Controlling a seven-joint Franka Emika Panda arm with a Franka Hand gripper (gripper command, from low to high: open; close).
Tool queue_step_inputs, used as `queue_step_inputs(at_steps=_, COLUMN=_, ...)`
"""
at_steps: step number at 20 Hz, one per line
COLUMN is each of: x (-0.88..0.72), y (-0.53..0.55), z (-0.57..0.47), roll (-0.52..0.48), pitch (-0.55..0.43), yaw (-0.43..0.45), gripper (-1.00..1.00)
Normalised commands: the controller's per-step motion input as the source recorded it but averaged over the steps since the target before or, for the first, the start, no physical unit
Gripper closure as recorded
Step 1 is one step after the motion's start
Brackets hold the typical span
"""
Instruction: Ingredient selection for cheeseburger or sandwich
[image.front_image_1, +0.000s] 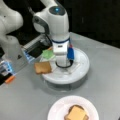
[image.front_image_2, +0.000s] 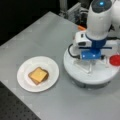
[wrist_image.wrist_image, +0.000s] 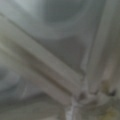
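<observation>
**Gripper lowered over the tray**

The gripper is held low over the round tray; its fingers' state cannot be told. A cheese square is seen on toast on the plate. A second toast is left on the tray edge.

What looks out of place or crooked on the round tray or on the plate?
Only a small thing: the toast square hangs over the round tray's edge at a front view's left. On the plate, the cheese square sits turned on its toast. The gripper is down at the tray.
</observation>
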Motion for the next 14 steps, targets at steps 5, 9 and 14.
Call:
queue_step_inputs(at_steps=5, x=-0.1, y=0.05, z=-0.05, roll=0.012, pitch=-0.123, yaw=0.297, gripper=-1.0)
queue_step_inputs(at_steps=9, x=-0.06, y=0.01, z=-0.05, roll=0.036, pitch=-0.113, yaw=0.322, gripper=-1.0)
queue_step_inputs(at_steps=14, x=-0.03, y=-0.01, z=-0.05, roll=0.039, pitch=-0.11, yaw=0.279, gripper=-1.0)
